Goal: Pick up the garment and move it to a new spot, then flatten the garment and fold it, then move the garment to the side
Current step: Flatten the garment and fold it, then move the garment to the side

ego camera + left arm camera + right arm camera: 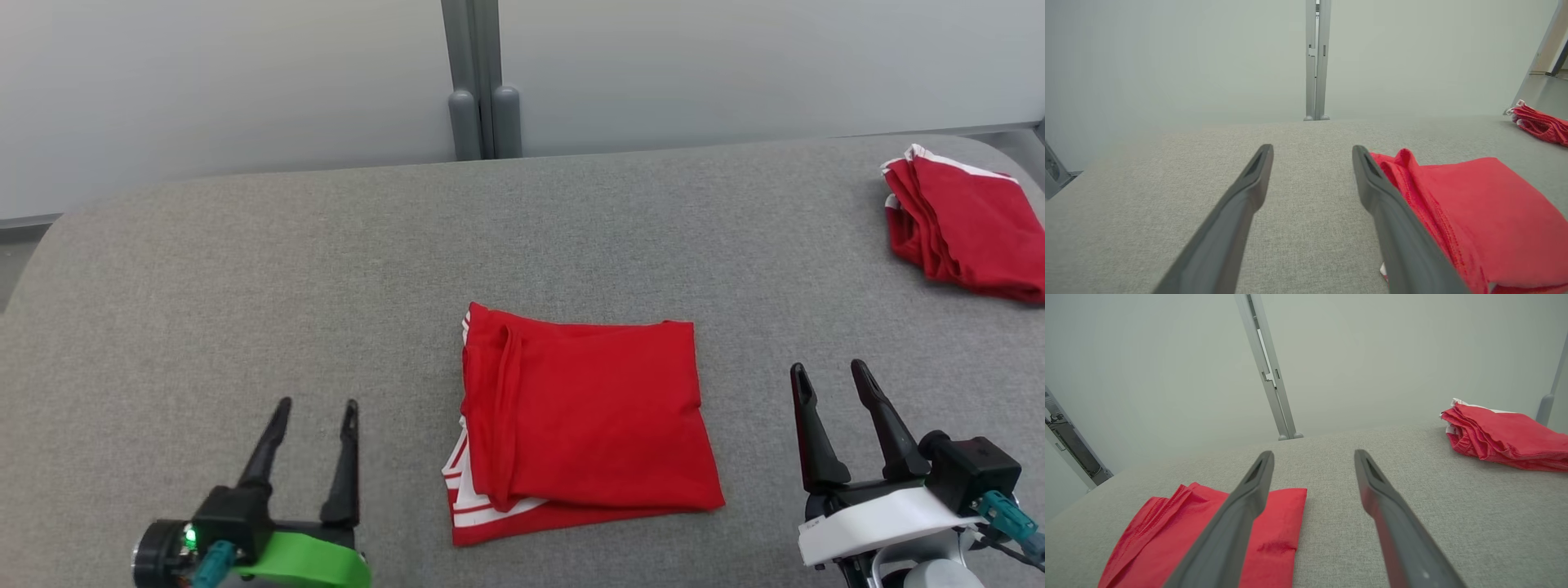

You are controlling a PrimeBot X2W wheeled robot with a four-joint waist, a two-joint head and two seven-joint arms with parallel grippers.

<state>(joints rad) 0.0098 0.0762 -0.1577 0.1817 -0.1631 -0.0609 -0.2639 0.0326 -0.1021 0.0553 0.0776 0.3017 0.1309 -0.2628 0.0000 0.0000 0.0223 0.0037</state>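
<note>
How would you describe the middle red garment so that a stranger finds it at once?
On the grey padded surface, look at the near middle. The folded red garment there is a flat rectangle, white stripes at its lower left; the other red garment lies far right.

The grey surface (245, 269), perhaps a bed, carries a garment (584, 416) and red bundle (963, 224).

Matt red cloth garment (584, 416), woven grey tabletop (245, 286)
</note>
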